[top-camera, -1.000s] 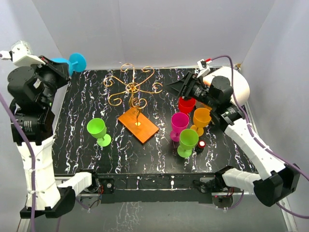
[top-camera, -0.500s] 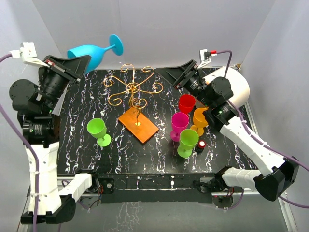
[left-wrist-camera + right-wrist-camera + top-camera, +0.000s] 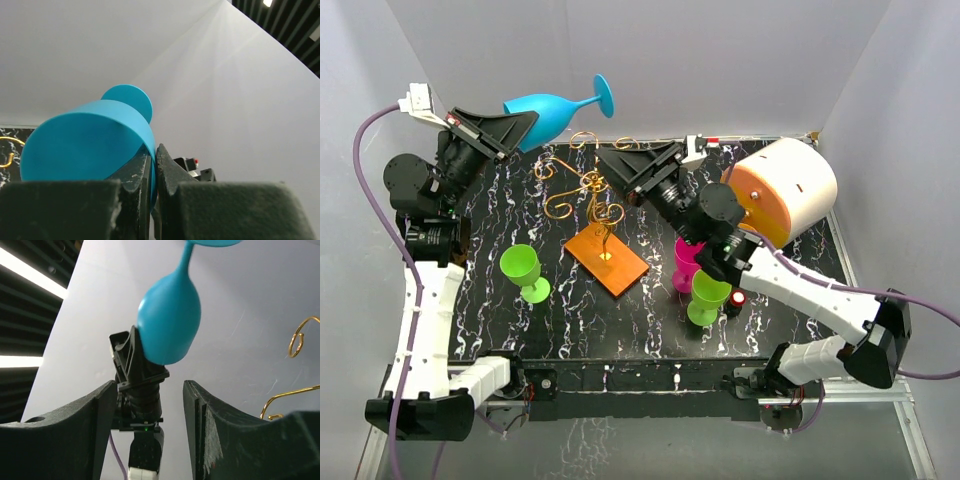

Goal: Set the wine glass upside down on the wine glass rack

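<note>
Over black table (image 3: 480, 300), left fingers (image 3: 500, 128) pinch wine glass (image 3: 548, 107).

A black table top (image 3: 560, 310) veined in white is seen across the middle of the top view, enclosed by plain white walls (image 3: 740, 60) at the back and both sides. Grey floor (image 3: 670, 455) is shown along the bottom edge. A dark slatted ceiling (image 3: 295, 35) with bright strip lights (image 3: 30, 271) is caught at the edges of the wrist views.
</note>
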Motion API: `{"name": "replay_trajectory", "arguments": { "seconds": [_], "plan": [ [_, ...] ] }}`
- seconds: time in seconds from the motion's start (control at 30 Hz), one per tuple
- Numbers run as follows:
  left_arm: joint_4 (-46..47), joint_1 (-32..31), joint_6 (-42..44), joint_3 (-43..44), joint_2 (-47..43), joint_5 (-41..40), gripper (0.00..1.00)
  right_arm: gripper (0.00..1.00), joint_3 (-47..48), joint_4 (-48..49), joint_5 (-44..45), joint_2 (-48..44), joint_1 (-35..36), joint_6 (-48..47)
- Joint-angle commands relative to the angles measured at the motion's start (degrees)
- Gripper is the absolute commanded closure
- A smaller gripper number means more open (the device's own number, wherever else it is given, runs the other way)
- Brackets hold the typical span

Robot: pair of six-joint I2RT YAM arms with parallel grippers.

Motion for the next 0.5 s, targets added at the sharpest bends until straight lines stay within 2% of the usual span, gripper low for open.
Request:
{"name": "replay_trajectory", "arguments": {
  "seconds": [0.0,0.17,0.47],
  "plan": [
    [7.8,-1.36,-3.29,-0.84,-2.23,2.34,1.0,0.48,6.02,-2.27,15.98,0.67,3.67,2.42],
    [7.29,-1.89,-3.84,-1.68,-3.45,2.8,1.0,0.48,9.48,-2.45,22.69,3.29,4.3,1.15],
    [6.95,-1.88,-3.96,-2.12,-4.59,3.89,1.0,0.5,13.41,-2.3,22.44,7.43,4.37,5.02]
  ]
}}
